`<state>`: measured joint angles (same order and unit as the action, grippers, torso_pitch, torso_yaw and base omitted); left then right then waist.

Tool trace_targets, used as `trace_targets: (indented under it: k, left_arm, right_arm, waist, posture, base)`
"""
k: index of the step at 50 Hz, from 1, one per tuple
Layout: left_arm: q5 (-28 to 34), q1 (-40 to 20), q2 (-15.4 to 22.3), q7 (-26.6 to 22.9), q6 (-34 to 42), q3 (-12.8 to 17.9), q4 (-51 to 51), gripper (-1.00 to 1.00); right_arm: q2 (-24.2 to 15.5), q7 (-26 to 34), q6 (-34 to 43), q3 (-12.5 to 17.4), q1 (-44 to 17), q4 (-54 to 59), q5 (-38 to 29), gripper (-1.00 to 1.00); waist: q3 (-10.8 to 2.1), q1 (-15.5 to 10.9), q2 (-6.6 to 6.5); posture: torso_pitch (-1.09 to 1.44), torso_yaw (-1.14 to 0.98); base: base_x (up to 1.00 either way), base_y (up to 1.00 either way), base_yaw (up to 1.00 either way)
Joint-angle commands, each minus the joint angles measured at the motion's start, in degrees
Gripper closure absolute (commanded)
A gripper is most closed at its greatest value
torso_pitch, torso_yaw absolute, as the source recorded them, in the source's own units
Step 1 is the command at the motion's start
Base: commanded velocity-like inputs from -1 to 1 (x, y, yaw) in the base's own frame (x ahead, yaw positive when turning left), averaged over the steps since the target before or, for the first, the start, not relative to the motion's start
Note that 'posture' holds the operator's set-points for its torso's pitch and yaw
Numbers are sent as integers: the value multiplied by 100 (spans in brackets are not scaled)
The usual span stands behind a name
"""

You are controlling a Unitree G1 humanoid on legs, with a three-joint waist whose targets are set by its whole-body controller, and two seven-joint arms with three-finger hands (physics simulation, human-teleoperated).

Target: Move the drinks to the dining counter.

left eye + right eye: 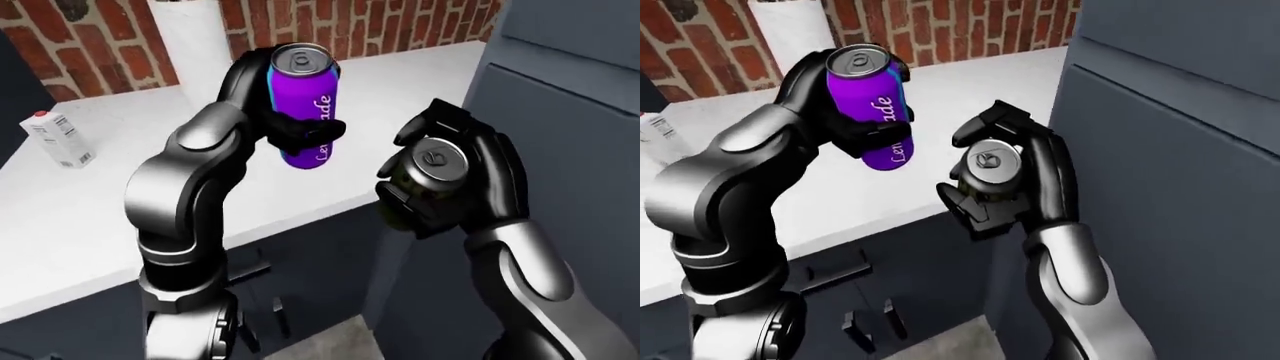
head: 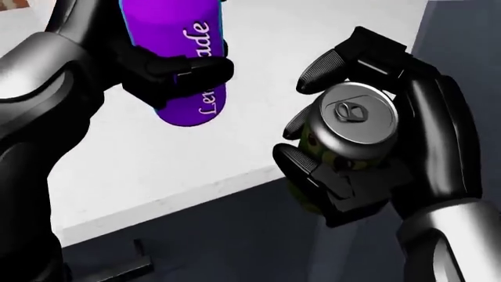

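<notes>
A: Cans, where were they?

B: Both off the counter (image 1: 90,210), each in a hand. Purple can (image 1: 303,105) in the left hand (image 1: 285,131), fingers clenched round its middle, one black finger (image 2: 184,66) across the label. Can was upright, long axis near vertical, top a bit twd the camera. Green can (image 2: 345,150) in the right hand (image 2: 368,147), also gripped; fingers (image 2: 301,164) wrapped its side, silver lid w/ pull tab facing up at the head view.

A: Which way from the counter?

B: In the left-eye view the purple can hung over the white top, near its edge. The green one was past the edge, over the dark cabinet fronts (image 1: 1160,187), to the right. So the two cans sat side by side, near each other but not touching, left one higher in frame.

A: Arm pose?

B: Left arm (image 1: 185,195) bent sharp at the elbow, forearm up, hand at abt chest height. Right forearm (image 1: 1075,285) came up from bottom right, wrist cocked so the can tilted twd the robot.

A: Anything else on top?

B: Small white carton (image 1: 58,139) far left, brick wall (image 1: 90,41) behind. My guess: both grasps looked secure, so next was carrying them to the dining counter; no sign of it in these views, couldn't tell which way it lay.
</notes>
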<state>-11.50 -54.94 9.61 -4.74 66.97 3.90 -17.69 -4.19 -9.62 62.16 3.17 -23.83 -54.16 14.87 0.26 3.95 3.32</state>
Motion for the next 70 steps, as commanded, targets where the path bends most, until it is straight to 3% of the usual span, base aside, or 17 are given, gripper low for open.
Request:
trace_targets:
  k: [1, 10, 16, 17, 21, 25, 26, 29, 34, 38, 39, 44, 52, 53, 56, 59, 70]
  left_arm:
    - [-27, -236, 112, 82, -131, 232, -139, 100]
    - [-293, -304, 191, 240, -39, 300, -199, 100]
    - [-374, -274, 234, 290, -49, 274, -223, 100]
    - [-382, -273, 237, 297, -42, 274, -232, 100]
    - [-427, -247, 225, 325, -6, 246, -301, 100]
    - [-420, -159, 204, 328, -41, 185, -352, 100]
    - [-411, -126, 196, 318, -45, 163, -377, 100]
    - [-380, -141, 160, 289, -61, 123, -366, 100]
    - [-345, -98, 147, 246, -59, 123, -421, 100]
    - [-324, 12, 125, 231, -9, 125, -570, 100]
    - [-319, 51, 121, 232, 31, 122, -644, 100]
    - [-351, 268, 94, 231, 158, 150, -1000, 100]
    - [-360, 618, 116, 211, 413, 200, -1686, 100]
    - [-365, 648, 133, 206, 448, 223, -1756, 100]
    - [-401, 830, 146, 205, 493, 297, -1963, 100]
    - [-417, 1013, 180, 186, 482, 339, -2095, 100]
    - [-478, 1876, 195, 184, 343, 480, -2687, 100]
  right_arm:
    - [47, 35, -274, -120, -198, -163, -17, 100]
    - [120, 90, -220, -207, -222, -191, -150, 100]
    - [141, 145, -265, -249, -176, -172, -234, 100]
    - [149, 145, -238, -252, -175, -200, -237, 100]
    - [162, 203, -294, -232, -143, -152, -267, 100]
    - [180, 213, -230, -125, -165, -163, -228, 100]
    - [186, 212, -232, -109, -150, -165, -211, 100]
    - [219, 173, -175, -52, -173, -192, -130, 100]
    - [161, 170, -304, -92, -78, -167, -113, 100]
    - [126, 187, -400, -154, 13, -141, -150, 100]
    - [111, 193, -422, -173, 35, -134, -185, 100]
    - [76, 314, -538, -237, 152, -117, -397, 100]
    - [189, 524, -744, -334, 364, -100, -548, 100]
    - [199, 535, -742, -324, 356, -93, -555, 100]
    - [216, 554, -759, -345, 355, -86, -592, 100]
    - [234, 580, -798, -363, 354, -51, -629, 100]
    - [277, 657, -1218, -277, 564, 170, -733, 100]
  waist:
    - [-256, -55, 110]
    - [-14, 21, -95]
    - [33, 24, -809]
    - [313, -152, -407]
    - [83, -110, -386]
    - [27, -188, 263]
    - [253, -146, 10]
    - [12, -286, 111]
    - [205, -301, -218]
    - [12, -229, -1152]
    - [319, -283, -651]
    - [165, -499, -618]
    - [71, -350, 498]
    - [310, -501, 94]
    - [123, -492, -116]
    - [29, -562, -804]
    - [170, -639, -280]
  posture:
    - [0, 0]
    - [0, 0]
    - [0, 0]
    - [0, 0]
    - [0, 0]
    - [0, 0]
    - [0, 0]
    - [0, 0]
    - [0, 0]
    - [0, 0]
    - [0, 0]
    - [0, 0]
    - [0, 0]
    - [0, 0]
    - [0, 0]
    - [0, 0]
    - [0, 0]
  base:
    - [-90, 23, 0]
    - [-66, 49, 0]
    - [-28, 81, 0]
    - [-23, 100, 0]
    - [-23, 100, 0]
    - [-23, 100, 0]
    - [-23, 100, 0]
    - [-23, 100, 0]
    - [-22, 100, 0]
    - [-10, 100, 0]
    - [-8, 100, 0]
    - [0, 20, 80]
    - [0, 0, 100]
    - [0, 0, 100]
    - [0, 0, 100]
    - [0, 0, 100]
    - [0, 0, 100]
